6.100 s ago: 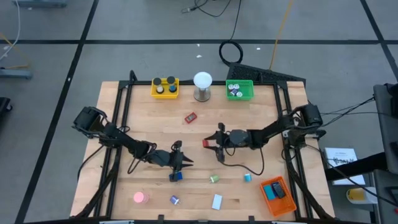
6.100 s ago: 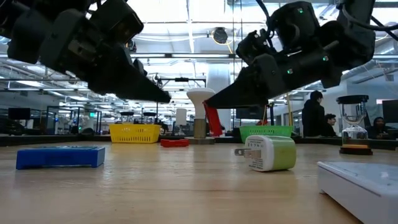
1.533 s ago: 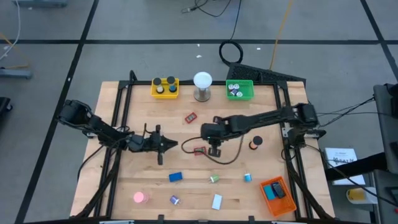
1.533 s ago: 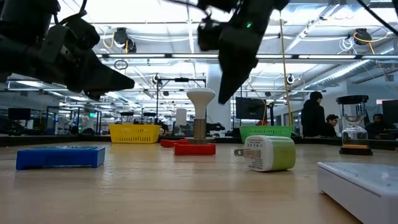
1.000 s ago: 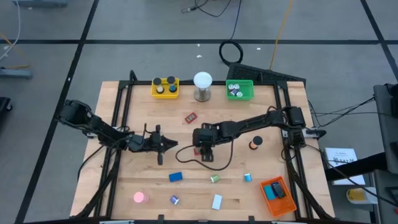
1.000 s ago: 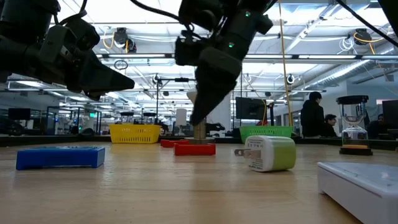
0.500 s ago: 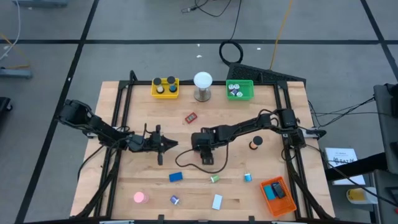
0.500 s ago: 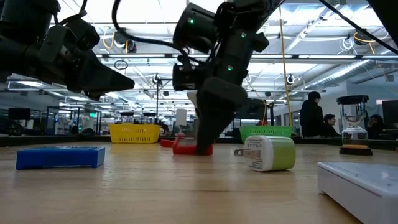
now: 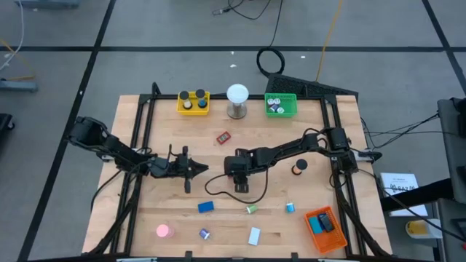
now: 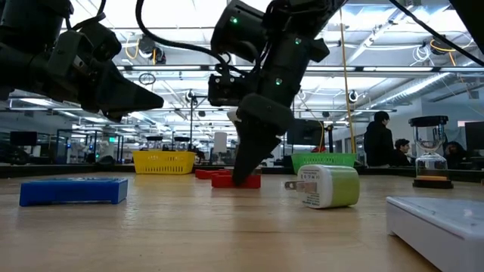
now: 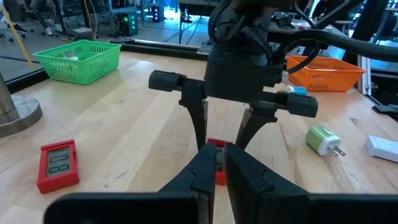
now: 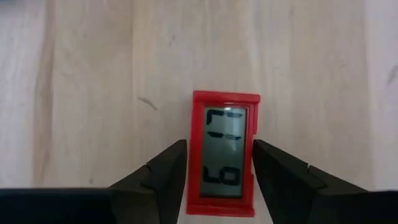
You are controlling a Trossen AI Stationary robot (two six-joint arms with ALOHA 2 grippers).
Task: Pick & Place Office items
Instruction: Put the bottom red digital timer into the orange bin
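Bench (image 9: 167, 138) carries the scattered items. Right arm reaches across to mid-bench, right claw (image 12: 214, 168) pointing straight down over the red block with a display (image 12: 225, 151), which lies flat on the wood near the middle. Fingers (image 12: 163, 171) sit either side of the block, apart, nearly against its long edges; not clamped as far as the right wrist view shows. Left arm is parked on the left side, left claw (image 11: 214, 171) pinched together, empty, aimed at the right one.

Step in hand, my read: grasp on the red block. Next calls for squeezing the last bit evenly on both long edges, then a straight lift before carrying it to a tray.

Other items wait: second red block (image 9: 223, 137) behind, blue block (image 9: 205, 207) and green-and-white plug (image 10: 327, 187) in front.
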